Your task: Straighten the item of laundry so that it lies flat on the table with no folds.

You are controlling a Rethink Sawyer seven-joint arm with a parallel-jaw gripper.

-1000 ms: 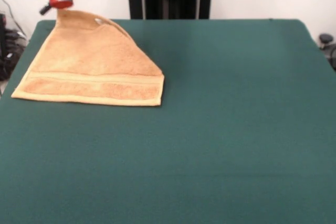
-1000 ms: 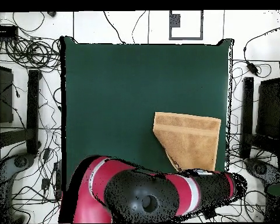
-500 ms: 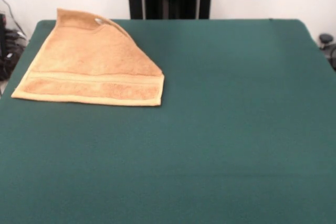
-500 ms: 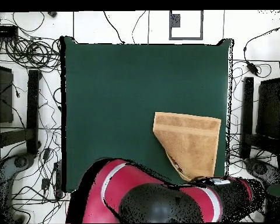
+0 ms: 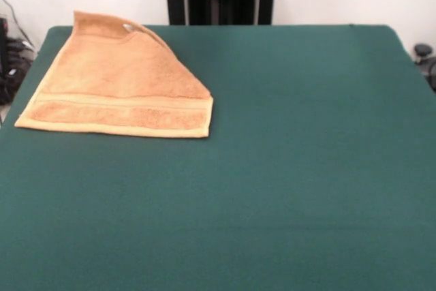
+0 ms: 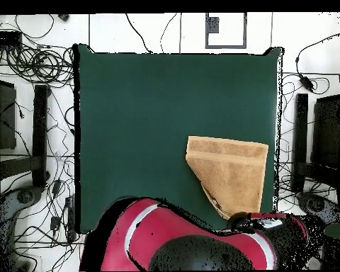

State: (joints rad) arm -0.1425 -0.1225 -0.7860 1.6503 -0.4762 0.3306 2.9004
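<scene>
One camera faced the surface (image 5: pixel 286 168) from across it, fairly close and angled down, cropping its near edge. A second looked straight down from high above, taking in the whole surface (image 6: pixel 159 113) and surrounding floor (image 6: pixel 31 85). Both showed the towel (image 5: pixel 122 86) (image 6: pixel 233 173).

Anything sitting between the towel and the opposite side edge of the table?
Nothing. In the front view, only bare green table runs from the towel to that edge; the overhead view shows the same stretch bare.
</scene>
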